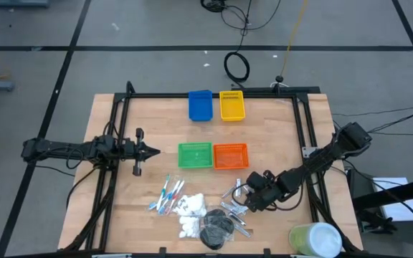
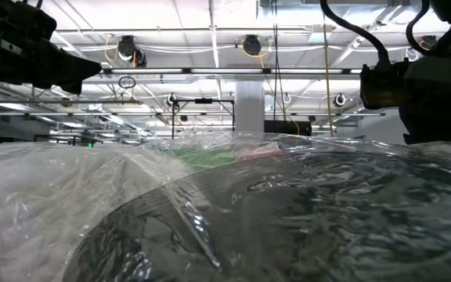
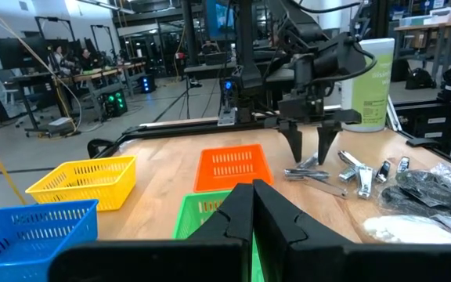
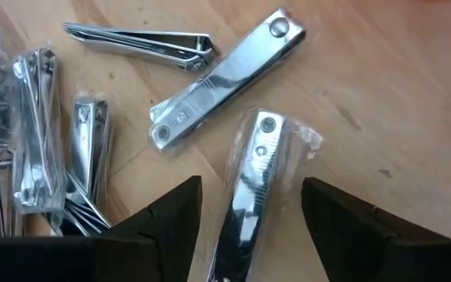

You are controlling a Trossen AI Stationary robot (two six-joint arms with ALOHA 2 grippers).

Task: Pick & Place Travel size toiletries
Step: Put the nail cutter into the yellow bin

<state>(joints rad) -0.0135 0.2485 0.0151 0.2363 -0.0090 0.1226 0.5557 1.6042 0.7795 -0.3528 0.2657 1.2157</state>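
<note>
My right gripper (image 4: 250, 188) is open and points down over a cluster of silvery nail clippers (image 1: 235, 208) near the table's near right side. Its fingers stand on either side of one plastic-wrapped clipper (image 4: 245, 211) lying flat on the wood, apart from it. More clippers (image 4: 225, 74) lie just beyond. In the left wrist view the right gripper (image 3: 310, 153) hangs just above them. Blue and red sticks (image 1: 167, 195), white pads (image 1: 190, 213) and black discs (image 1: 215, 231) lie to their left. My left gripper (image 1: 153, 151) is shut and waits at the table's left.
Green bin (image 1: 195, 155) and orange bin (image 1: 231, 155) sit mid-table; blue bin (image 1: 200, 104) and yellow bin (image 1: 231, 104) are at the far edge. A large pale green cylinder (image 1: 314, 240) stands at the near right corner. Crinkled plastic wrap (image 2: 225, 211) fills the lower half of the low view.
</note>
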